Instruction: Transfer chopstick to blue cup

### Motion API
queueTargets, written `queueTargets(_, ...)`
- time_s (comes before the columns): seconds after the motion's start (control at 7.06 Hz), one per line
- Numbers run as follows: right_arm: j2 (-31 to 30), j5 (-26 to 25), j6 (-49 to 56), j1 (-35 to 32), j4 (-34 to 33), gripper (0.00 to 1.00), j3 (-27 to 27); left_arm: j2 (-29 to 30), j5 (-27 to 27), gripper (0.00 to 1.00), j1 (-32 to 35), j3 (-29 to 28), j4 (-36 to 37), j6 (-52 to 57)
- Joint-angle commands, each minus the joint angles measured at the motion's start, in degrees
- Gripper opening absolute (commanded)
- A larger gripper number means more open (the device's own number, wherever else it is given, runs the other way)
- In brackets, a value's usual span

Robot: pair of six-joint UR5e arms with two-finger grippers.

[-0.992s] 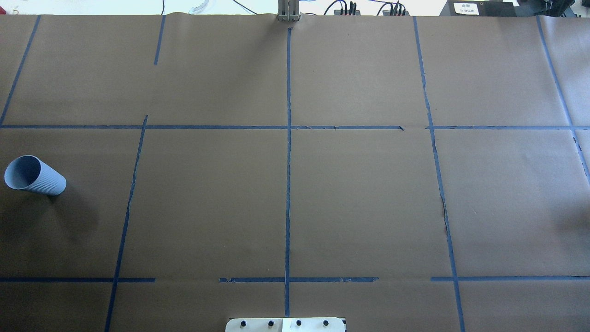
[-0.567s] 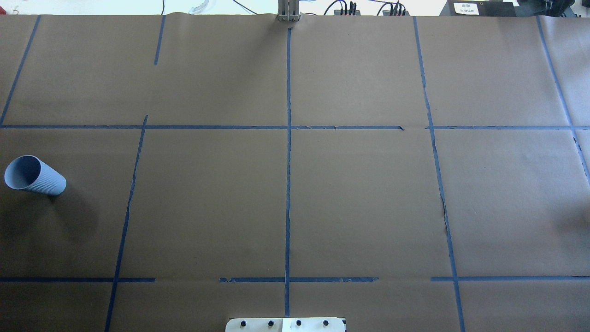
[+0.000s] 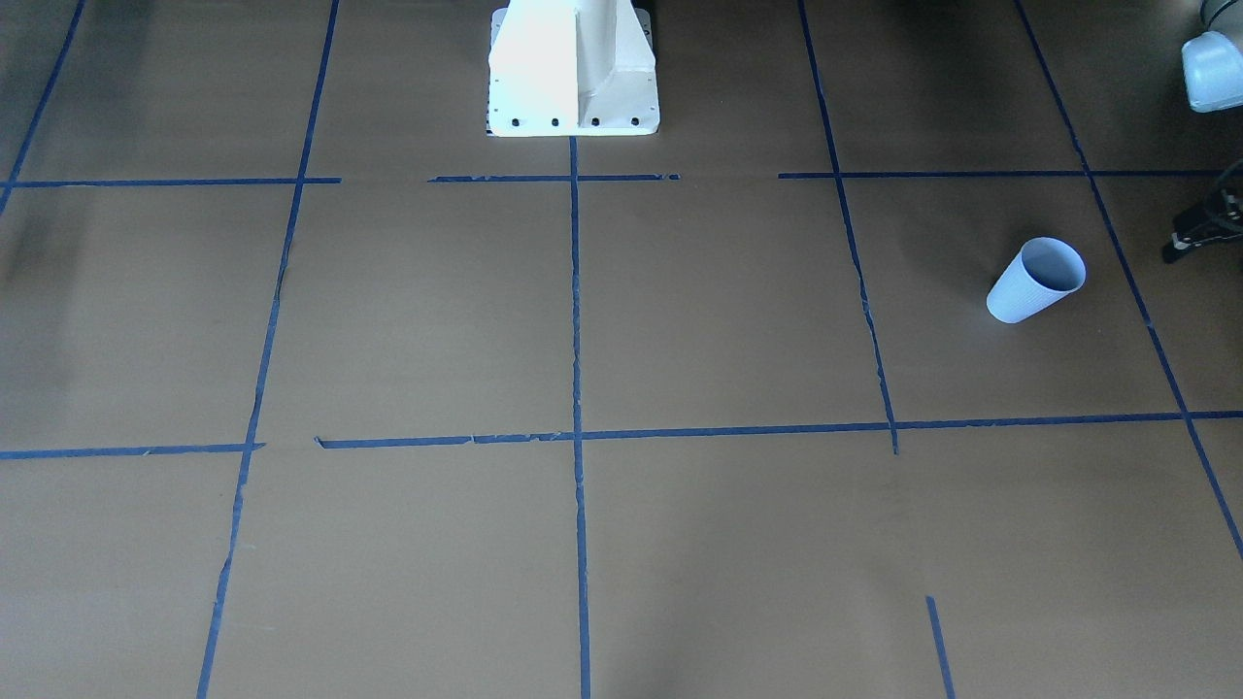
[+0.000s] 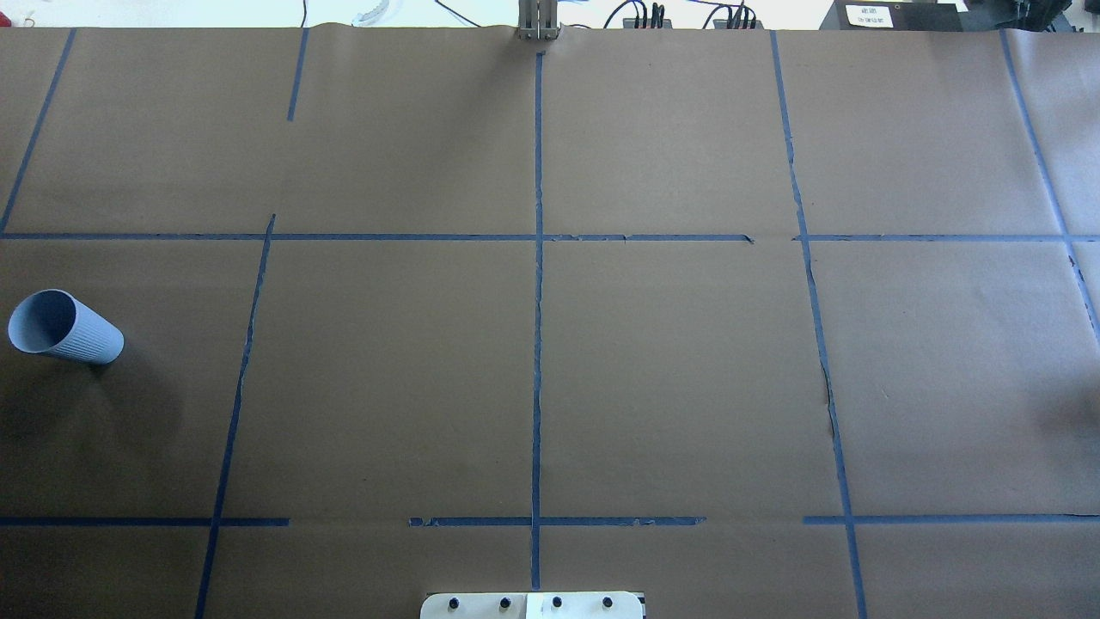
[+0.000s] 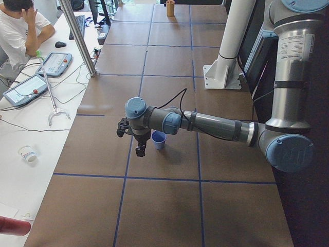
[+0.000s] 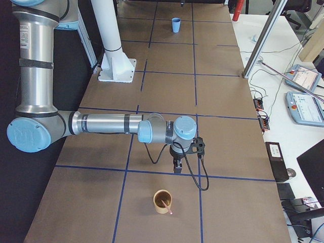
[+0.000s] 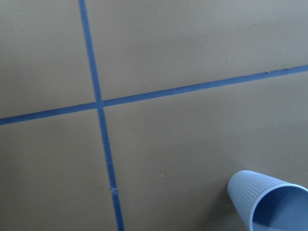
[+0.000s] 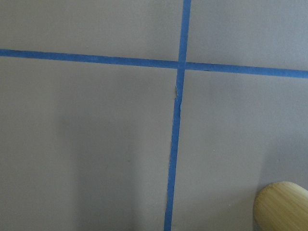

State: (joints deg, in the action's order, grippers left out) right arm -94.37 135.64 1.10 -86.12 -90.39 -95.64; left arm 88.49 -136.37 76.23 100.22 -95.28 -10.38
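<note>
The blue cup [image 4: 64,327] stands upright near the table's left edge; it also shows in the front view [image 3: 1035,280] and the left wrist view [image 7: 269,199]. My left gripper [image 5: 140,152] hangs just beside the cup, toward the table's end; I cannot tell whether it is open or shut. The pale pink chopstick [image 6: 166,206] leans inside a brown bamboo cup [image 6: 162,201] at the table's right end. My right gripper [image 6: 177,169] hovers a little short of that cup; I cannot tell its state. The bamboo cup's outer side shows in the right wrist view [image 8: 281,204].
Brown paper with blue tape lines [image 4: 537,301] covers the table. The white robot pedestal [image 3: 573,68] stands at the robot's edge of the table. An operator [image 5: 20,25] sits at a side desk with tablets [image 5: 25,88] and cables.
</note>
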Motion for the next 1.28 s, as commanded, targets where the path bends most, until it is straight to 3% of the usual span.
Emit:
queueTargets(0.0,-0.02,1.29,-0.14,0.34,0.74,1.00,0.53,-1.91,0.05,1.00,-6.07,-0.54,-5.95,-9.88)
queueTargets(0.57,-0.02,1.47,0.13,0.34,4.42,1.00,3.52,-1.57,-0.04,0.97,-11.28,-2.48,-6.85,-12.20)
queueTargets(0.71,0.06,1.47,0.22,0.34,5.13,1.00,4.14,-1.48,-0.04,0.84,-11.28,-2.74,-6.85,-12.20)
queueTargets(0.85,0.15,1.47,0.22,0.43,5.13,1.00,4.40,-1.39,-0.04,0.49,-11.46,-2.92,-6.85,-12.20)
queueTargets(1.13,0.15,1.47,0.22,0.34,5.22,1.00,4.75,-1.13,-0.13,0.08,-12.24,-3.36,-6.76,-12.20)
